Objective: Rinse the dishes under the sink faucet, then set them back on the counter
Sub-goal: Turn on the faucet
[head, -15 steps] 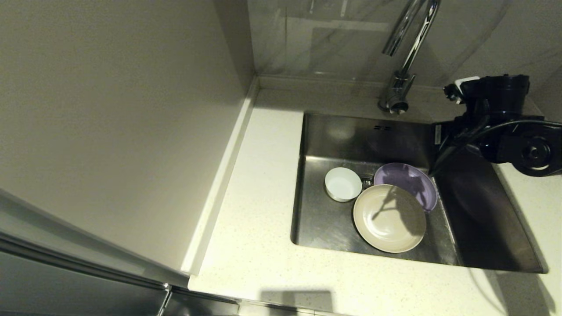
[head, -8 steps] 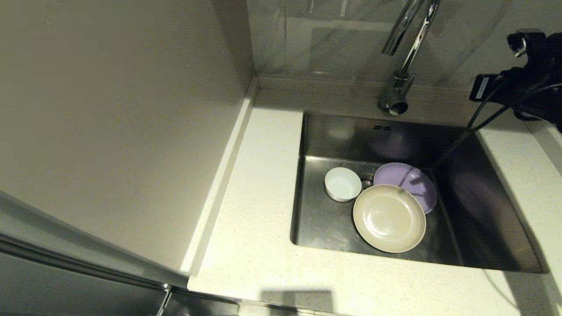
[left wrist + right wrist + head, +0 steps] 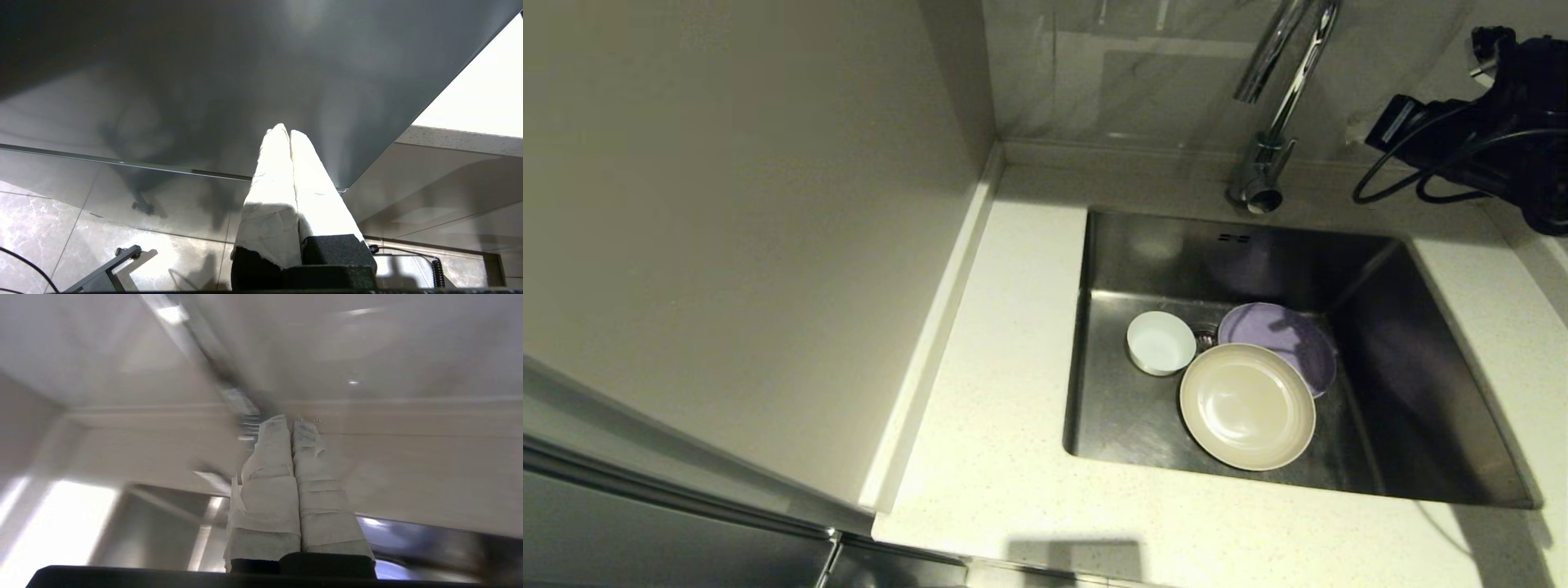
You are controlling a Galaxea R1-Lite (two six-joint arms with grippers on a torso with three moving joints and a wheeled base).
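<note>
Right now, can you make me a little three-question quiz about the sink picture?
1. True or false: the beige plate partly covers the lavender plate.
2. Where is the white bowl? A on the counter, B in the sink, C under the faucet spout, held up.
3. Fill in: the right gripper jaws are ____.

Key: 1 true; 2 B; 3 shut.

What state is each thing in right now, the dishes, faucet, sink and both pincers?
White bowl: upright in the sink.
Beige plate: flat, overlapping the purple plate.
Faucet: no water visible.
Left pincer: shut, empty.
Right pincer: shut, empty, raised beside the faucet.
</note>
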